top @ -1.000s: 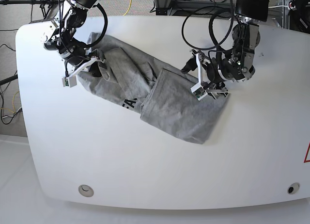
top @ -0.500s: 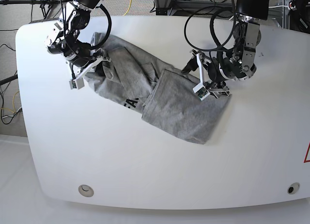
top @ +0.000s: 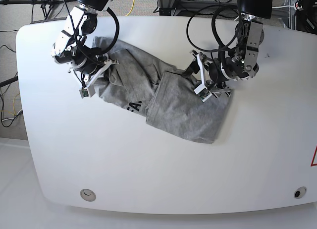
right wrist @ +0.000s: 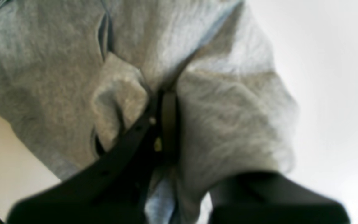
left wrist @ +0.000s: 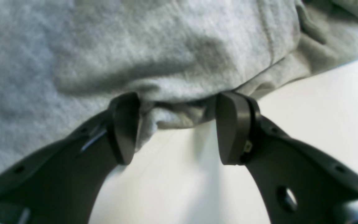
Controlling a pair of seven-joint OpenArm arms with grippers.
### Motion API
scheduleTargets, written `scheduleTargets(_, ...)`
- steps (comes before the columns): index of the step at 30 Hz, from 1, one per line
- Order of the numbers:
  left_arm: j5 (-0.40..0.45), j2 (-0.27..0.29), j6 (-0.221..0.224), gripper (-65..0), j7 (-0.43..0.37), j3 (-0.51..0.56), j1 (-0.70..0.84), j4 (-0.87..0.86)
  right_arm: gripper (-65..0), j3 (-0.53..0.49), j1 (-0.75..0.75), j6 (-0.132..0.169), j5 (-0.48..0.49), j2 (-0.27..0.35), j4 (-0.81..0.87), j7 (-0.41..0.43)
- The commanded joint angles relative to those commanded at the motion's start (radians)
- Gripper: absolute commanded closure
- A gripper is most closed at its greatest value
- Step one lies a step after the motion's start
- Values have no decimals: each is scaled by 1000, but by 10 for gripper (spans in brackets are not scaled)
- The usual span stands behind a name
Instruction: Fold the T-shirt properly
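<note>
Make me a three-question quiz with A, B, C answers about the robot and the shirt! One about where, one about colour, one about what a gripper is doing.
1. Where does the T-shirt lie?
A. on the white table
B. on the floor
C. in a basket

2. What colour is the T-shirt?
A. red
B. grey
C. green

3. How is the left gripper?
A. open at the cloth's edge
B. shut on the cloth
C. far from the cloth

Answers:
1 A: the base view shows it spread on the table.
2 B: every view shows grey cloth.
3 A: the left wrist view shows its fingers apart, table visible between them.
</note>
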Motion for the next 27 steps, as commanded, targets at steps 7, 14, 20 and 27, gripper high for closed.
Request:
scheduleTargets(7,3,-1,0,-395,17,0,-1,1,-2,-74,-7,-114,25,7,2,9)
scheduleTargets(14,16,-8,0,-425,44,-23,28,91,-1,-144,-20,-273,129,35,-23,14)
scheduleTargets(20,23,-14,0,-431,54,-105,75,227,0,-158,-18,-252,185,70,-42,7)
scheduleTargets(27,64,-55,0,-421,57,-197,127,319,0,-197,-17,-253,199,110,-22,-7)
